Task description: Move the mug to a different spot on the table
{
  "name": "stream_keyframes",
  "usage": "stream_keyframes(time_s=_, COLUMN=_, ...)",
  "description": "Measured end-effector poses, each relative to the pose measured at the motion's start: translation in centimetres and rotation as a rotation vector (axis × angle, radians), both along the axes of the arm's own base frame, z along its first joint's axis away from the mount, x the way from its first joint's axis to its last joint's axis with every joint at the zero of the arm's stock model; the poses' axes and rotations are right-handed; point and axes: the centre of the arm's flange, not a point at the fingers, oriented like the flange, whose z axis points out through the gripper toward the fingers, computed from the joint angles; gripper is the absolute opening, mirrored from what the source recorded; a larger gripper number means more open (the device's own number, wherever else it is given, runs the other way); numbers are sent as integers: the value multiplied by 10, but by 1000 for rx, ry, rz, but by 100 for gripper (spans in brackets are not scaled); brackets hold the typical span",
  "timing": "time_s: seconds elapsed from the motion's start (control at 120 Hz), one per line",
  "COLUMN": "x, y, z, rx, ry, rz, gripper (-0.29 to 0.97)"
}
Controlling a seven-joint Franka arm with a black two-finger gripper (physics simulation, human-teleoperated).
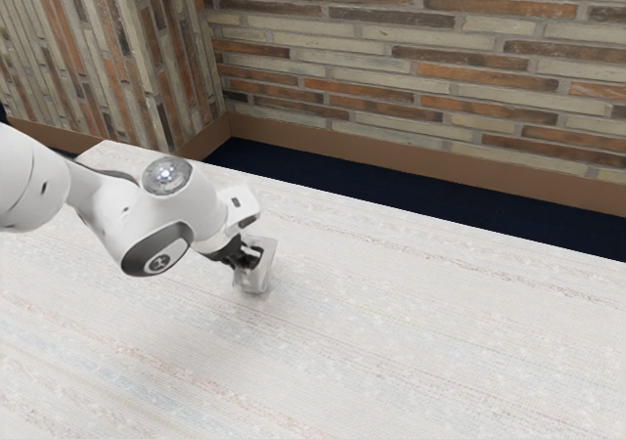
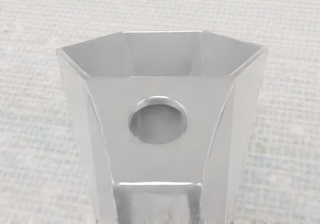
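Two brick walls (image 1: 411,58) meet in a corner behind the scene, with a brown skirting along their foot. Below them runs a strip of dark blue floor (image 1: 440,199). The table (image 1: 411,341) is wide and pale, with a fine streaked grain, and it takes most of the exterior view.

The white arm (image 1: 147,214) enters from the exterior view's left and reaches toward its right, bent down so that the hand points at the table. The black gripper (image 1: 246,256) is low, close above the surface, in the left half of the table.

The grey mug (image 1: 257,273) sits directly at the gripper's tip, a little tilted, with a soft shadow on the table just below it. In the wrist view the mug (image 2: 160,84) is very near under the hand: it has a six-sided rim and a flat side with a round hole (image 2: 158,120). If the gripper clasps the mug or is loose beside it, I cannot tell.
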Motion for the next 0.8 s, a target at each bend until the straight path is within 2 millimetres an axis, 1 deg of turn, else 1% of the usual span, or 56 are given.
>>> stream_keyframes(time_s=0.217, x=-17, y=9, z=-18, rx=10, ry=35, rz=-25, gripper=9)
stream_keyframes(time_s=0.45, x=-32, y=6, z=-37, rx=17, ry=72, rz=-60, gripper=13)
stream_keyframes(time_s=0.533, x=-34, y=4, z=-41, rx=20, ry=81, rz=-72, gripper=17)
stream_keyframes(time_s=0.583, x=-34, y=3, z=-41, rx=22, ry=81, rz=-78, gripper=25)
stream_keyframes(time_s=0.683, x=-34, y=2, z=-38, rx=24, ry=76, rz=-87, gripper=40)
stream_keyframes(time_s=0.717, x=-34, y=1, z=-33, rx=25, ry=70, rz=-91, gripper=44)
stream_keyframes(time_s=0.767, x=-34, y=-5, z=-15, rx=26, ry=52, rz=-103, gripper=49)
stream_keyframes(time_s=0.8, x=-35, y=-9, z=8, rx=28, ry=36, rz=-103, gripper=51)
